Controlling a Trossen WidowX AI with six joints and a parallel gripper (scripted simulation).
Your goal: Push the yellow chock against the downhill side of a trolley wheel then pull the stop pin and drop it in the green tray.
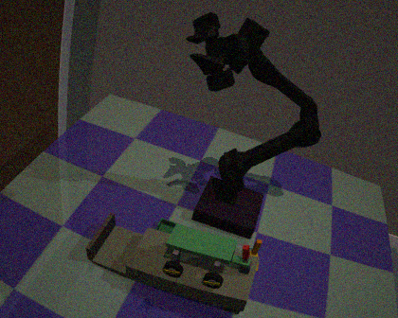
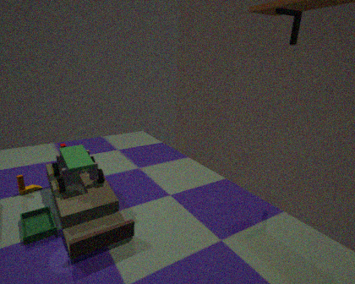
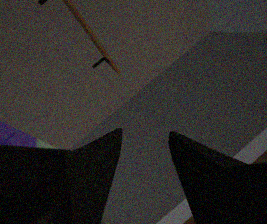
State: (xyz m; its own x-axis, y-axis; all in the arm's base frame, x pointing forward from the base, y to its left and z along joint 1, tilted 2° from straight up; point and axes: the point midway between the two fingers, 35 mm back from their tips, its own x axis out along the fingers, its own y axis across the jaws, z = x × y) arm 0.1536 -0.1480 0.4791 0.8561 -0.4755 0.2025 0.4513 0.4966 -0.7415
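The trolley point(image 1: 202, 240) point(image 2: 78, 158), with a green top and dark wheels, stands on the brown ramp point(image 1: 143, 256) point(image 2: 90, 205). The red-headed stop pin point(image 1: 245, 251) point(image 2: 62, 145) stands upright at its uphill end. The yellow chock point(image 2: 32, 188) sits on the table beside the ramp, its orange handle point(image 1: 257, 247) point(image 2: 20, 183) upright; its black base is hard to make out. The green tray point(image 1: 166, 224) point(image 2: 39, 223) sits beside the ramp and looks empty. My gripper point(image 1: 189, 47) point(image 3: 145, 135) is partly open with nothing between the fingers, high above the table and far from the trolley.
The arm's dark base point(image 1: 228, 208) stands behind the trolley in the top view, near the tray. A raised end board point(image 1: 101, 237) point(image 2: 102, 237) closes the ramp's low end. A wooden shelf point(image 2: 318, 5) shows high at the right in the exterior view.
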